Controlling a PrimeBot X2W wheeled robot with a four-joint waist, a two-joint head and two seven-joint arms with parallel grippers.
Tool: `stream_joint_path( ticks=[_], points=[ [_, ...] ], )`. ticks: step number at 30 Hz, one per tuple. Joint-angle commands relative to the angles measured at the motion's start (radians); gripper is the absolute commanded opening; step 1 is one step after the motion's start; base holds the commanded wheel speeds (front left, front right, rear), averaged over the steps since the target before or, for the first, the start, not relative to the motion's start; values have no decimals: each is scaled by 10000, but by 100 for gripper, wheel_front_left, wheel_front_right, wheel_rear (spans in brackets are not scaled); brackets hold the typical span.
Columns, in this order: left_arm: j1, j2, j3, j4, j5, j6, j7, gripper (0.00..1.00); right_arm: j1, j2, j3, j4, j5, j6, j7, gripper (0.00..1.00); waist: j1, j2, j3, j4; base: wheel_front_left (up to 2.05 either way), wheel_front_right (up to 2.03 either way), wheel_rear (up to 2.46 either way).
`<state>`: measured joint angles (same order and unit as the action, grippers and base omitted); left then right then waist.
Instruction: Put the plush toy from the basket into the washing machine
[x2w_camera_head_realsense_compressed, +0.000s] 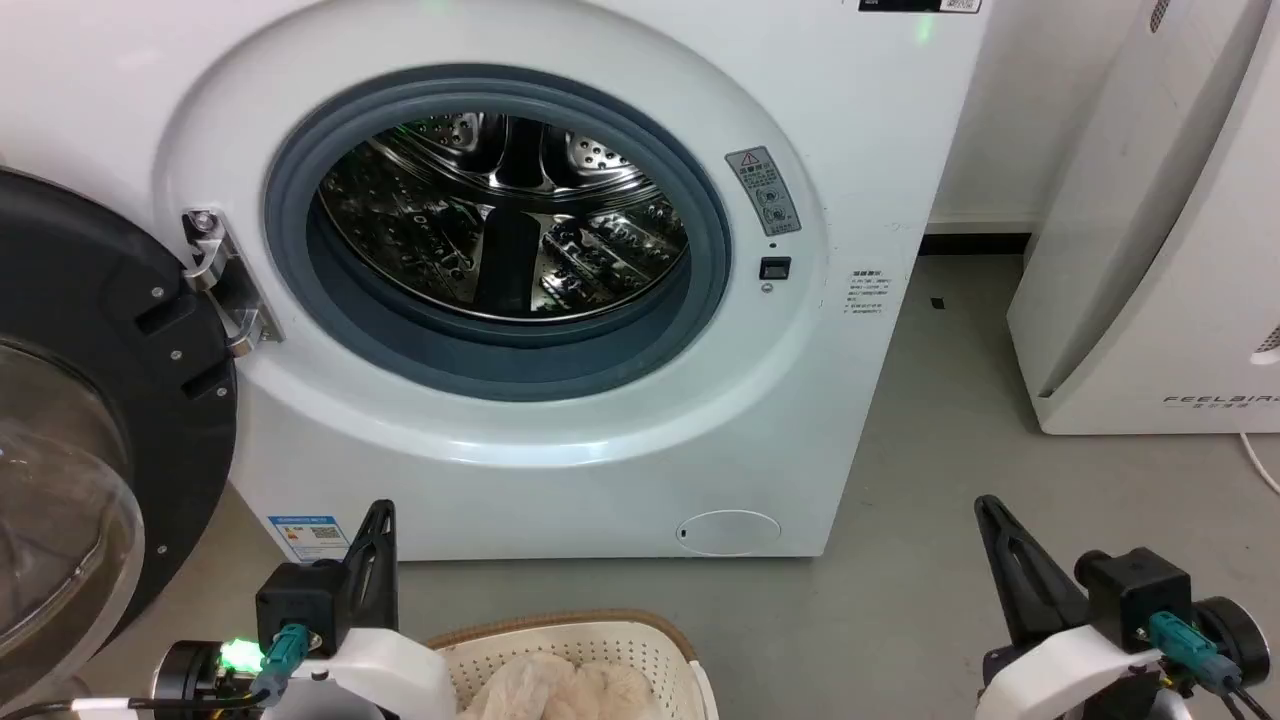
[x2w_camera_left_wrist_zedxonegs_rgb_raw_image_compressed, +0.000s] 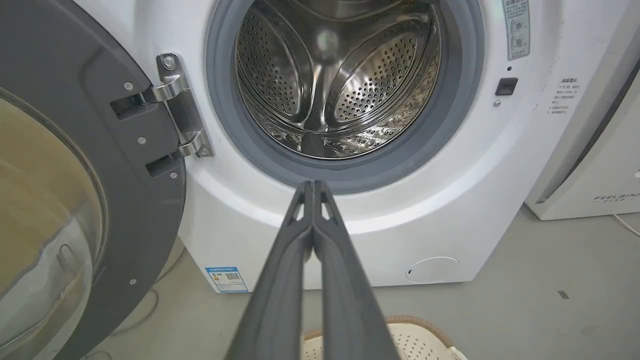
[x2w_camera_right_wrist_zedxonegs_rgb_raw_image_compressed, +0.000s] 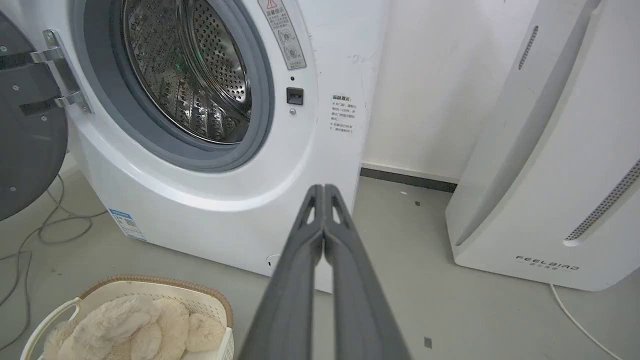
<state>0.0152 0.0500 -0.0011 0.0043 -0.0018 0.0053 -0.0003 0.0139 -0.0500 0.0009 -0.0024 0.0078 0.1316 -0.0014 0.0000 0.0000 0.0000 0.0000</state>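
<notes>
While the plush toy (x2w_camera_right_wrist_zedxonegs_rgb_raw_image_compressed: 135, 325) is lodged in the basket (x2w_camera_right_wrist_zedxonegs_rgb_raw_image_compressed: 150, 280) on the floor (x2w_camera_head_realsense_compressed: 950, 420) before the washing machine (x2w_camera_head_realsense_compressed: 560, 450), no step is judged done. Door (x2w_camera_head_realsense_compressed: 100, 330): swung open; drum (x2w_camera_head_realsense_compressed: 500, 220): empty. Left end effector (x2w_camera_left_wrist_zedxonegs_rgb_raw_image_compressed: 313, 187), right end effector (x2w_camera_right_wrist_zedxonegs_rgb_raw_image_compressed: 324, 190): clenched, nothing held. Outstanding: pickup, transfer, release.

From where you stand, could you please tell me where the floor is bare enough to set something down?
The grey floor is bare between the washing machine and the white appliance on the right, and in the strip between the washing machine and the basket. The left is crowded: the open door stands out above loose cables.
</notes>
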Motion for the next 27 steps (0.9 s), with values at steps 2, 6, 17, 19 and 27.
stream_joint_path(
  ticks=[2,6,17,19,27],
  points=[
    [-152,3,11,-43,18,-53,3,0,-139,-2,-9,24,-78,-9,14,0,0,0,0,0,0,0,0],
    [-152,3,11,-43,18,-53,3,0,-139,-2,-9,24,-78,-9,14,0,0,0,0,0,0,0,0],
    [15,0,-90,38,-51,68,-121,100,15,0,-4,9,109,0,-120,100,0,0,22,-10,0,0,0],
    [17,0,-120,74,-72,88,-163,100,17,0,-11,5,137,-1,-162,100,0,0,40,-15,0,0,0],
    [-54,0,-263,324,-177,144,-329,100,-10,0,-23,-11,225,-1,-328,100,0,0,212,-35,0,0,0]
  ],
)
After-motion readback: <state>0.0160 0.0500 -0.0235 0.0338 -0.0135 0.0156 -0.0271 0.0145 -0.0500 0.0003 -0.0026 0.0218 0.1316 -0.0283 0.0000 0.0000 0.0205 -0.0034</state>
